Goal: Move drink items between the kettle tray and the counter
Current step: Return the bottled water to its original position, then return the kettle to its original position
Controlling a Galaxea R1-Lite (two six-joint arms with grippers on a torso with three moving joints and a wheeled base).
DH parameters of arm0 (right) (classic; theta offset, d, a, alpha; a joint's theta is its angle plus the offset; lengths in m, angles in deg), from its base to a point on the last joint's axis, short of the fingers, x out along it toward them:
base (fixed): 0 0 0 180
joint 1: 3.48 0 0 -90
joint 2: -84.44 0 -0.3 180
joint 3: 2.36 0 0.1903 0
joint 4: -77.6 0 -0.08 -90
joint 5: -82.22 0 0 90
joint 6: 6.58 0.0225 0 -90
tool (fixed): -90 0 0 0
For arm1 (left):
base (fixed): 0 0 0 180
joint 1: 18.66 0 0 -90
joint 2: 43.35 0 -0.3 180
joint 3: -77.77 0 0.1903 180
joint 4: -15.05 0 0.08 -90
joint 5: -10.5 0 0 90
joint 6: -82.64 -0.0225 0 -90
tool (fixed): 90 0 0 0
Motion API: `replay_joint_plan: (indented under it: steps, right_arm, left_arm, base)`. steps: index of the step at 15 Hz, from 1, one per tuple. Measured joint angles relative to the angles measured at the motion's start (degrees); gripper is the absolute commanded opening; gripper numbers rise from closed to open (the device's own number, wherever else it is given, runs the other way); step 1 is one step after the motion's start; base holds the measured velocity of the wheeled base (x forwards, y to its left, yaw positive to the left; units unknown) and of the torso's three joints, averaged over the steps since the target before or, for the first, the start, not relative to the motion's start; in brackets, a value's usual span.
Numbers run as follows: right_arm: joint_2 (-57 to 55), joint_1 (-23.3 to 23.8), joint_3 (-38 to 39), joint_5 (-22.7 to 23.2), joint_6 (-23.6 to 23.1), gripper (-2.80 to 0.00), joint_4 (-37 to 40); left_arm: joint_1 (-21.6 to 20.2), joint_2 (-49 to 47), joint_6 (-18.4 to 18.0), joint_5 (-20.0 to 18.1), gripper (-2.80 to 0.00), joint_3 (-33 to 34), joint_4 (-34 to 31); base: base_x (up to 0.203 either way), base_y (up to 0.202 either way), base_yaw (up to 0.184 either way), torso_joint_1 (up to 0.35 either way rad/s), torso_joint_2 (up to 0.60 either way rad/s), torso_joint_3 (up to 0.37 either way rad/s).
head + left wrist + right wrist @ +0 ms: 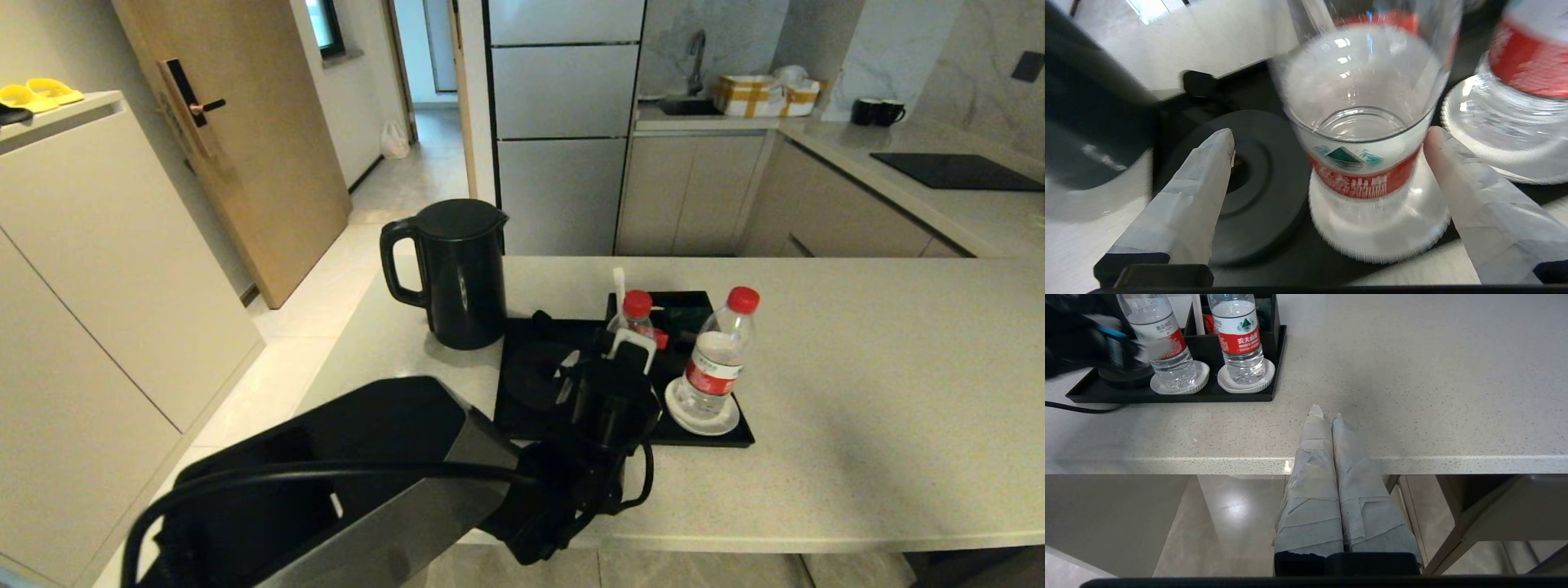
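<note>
On the counter point(882, 408), the black kettle point(459, 273) stands just left of the black kettle tray point(718, 439); its round base point(1267, 179) is bare. Two red-capped water bottles stand on white saucers in the tray. My left gripper point(1329, 136) is open around the left bottle point(1363, 122), still on its saucer point(1380, 237). One fingertip point(1435, 141) sits at the bottle's side, the other point(1222, 147) stays well apart. The second bottle point(718, 359) stands free on its own saucer point(709, 422). My right gripper point(1324, 412) is shut and empty at the counter's front edge.
The rear sachet compartment point(682, 309) lies behind the bottles. A black cord point(1077, 409) runs off the tray's left end over the counter. The counter's thick front edge point(1167, 464) overhangs the floor. A farther counter with a black hob point(955, 170) is behind.
</note>
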Motion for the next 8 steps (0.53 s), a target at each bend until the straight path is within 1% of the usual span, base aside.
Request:
replay_joint_plan:
  steps: [4,6,7,8]
  right_arm:
    - [0.00,-0.02,0.00,0.00,0.01,-2.80,0.00]
    - [0.00,-0.02,0.02,0.00,-0.01,-2.80,0.01]
    - [0.00,-0.02,0.02,0.00,0.01,-2.80,0.03]
    - [0.00,-0.02,0.02,0.00,0.00,-2.80,0.01]
  left_arm:
    - [3.28,8.87,0.09,2.38,0.00,8.62,1.30]
    - [5.63,14.32,0.11,4.29,0.00,12.68,1.29]
    - [6.60,17.57,0.09,5.41,-2.80,14.66,1.12]
    - [7.43,21.15,0.08,6.83,-2.80,16.82,0.94]
  base:
    - [0.000,0.000,0.000,0.000,0.00,0.000]
    - [0.000,0.000,0.000,0.000,0.00,0.000]
    - [0.000,0.000,0.000,0.000,0.00,0.000]
    - [0.000,0.000,0.000,0.000,0.00,0.000]
